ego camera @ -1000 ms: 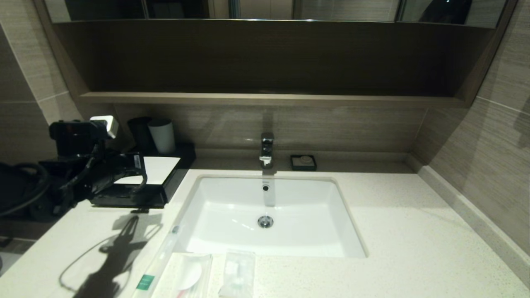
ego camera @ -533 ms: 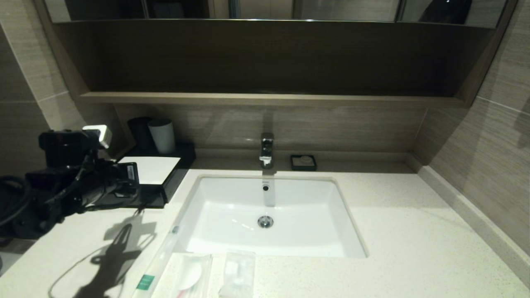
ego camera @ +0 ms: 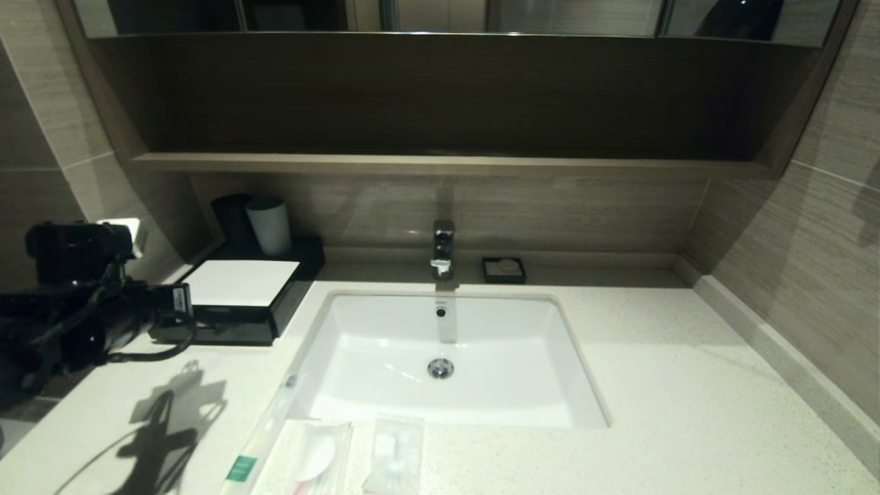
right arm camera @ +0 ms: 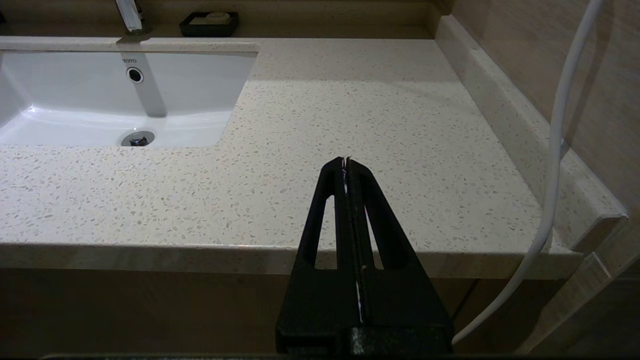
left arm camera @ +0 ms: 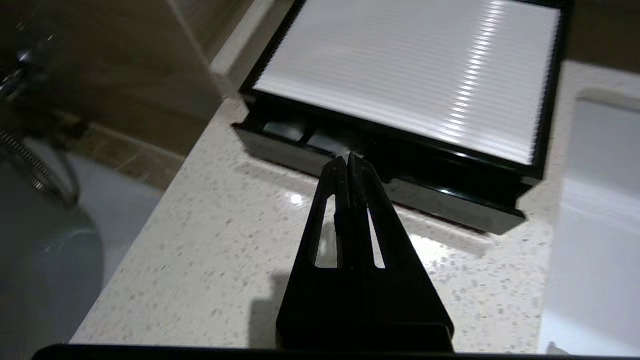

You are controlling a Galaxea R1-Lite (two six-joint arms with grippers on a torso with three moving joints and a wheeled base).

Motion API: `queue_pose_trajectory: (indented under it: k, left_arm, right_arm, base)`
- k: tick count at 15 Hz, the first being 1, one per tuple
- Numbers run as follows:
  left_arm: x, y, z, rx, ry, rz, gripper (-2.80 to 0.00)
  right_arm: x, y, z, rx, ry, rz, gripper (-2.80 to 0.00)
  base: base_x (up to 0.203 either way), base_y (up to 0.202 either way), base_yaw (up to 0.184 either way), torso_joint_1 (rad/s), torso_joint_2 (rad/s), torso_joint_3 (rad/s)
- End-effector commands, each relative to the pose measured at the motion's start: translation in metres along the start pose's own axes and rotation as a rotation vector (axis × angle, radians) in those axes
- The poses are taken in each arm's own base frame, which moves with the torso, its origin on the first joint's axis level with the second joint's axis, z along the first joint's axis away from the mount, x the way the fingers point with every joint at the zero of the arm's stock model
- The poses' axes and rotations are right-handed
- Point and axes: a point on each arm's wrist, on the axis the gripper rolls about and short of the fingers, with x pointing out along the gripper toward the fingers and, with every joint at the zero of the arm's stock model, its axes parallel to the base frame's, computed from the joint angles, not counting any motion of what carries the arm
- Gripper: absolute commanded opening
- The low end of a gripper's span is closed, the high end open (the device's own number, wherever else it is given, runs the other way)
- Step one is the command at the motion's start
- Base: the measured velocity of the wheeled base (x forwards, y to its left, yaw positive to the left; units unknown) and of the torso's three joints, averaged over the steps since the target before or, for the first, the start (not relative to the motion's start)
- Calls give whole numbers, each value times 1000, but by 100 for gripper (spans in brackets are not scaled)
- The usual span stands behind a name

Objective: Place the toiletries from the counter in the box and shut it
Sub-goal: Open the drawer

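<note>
Black box (ego camera: 237, 302) at back left counter (ego camera: 687, 385) corner, drawer out a crack. Left pincer (left arm camera: 348, 159) pressed together; hook drawer lip, pull straight toward front edge. Right pincer (right arm camera: 346, 161) together too.

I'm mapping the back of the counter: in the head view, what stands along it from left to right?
Dark cup → grey cup, both at the back of the box → faucet → small black dish.
</note>
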Motion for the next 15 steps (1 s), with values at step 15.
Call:
queue_pose_trajectory:
  k: [15]
  left_arm:
    - [27, -1, -29, -54, 215, -144, -280]
  right_arm:
    - [0, 0, 0, -1, 0, 0, -280]
  base:
    - [0, 0, 0, 0, 0, 0]
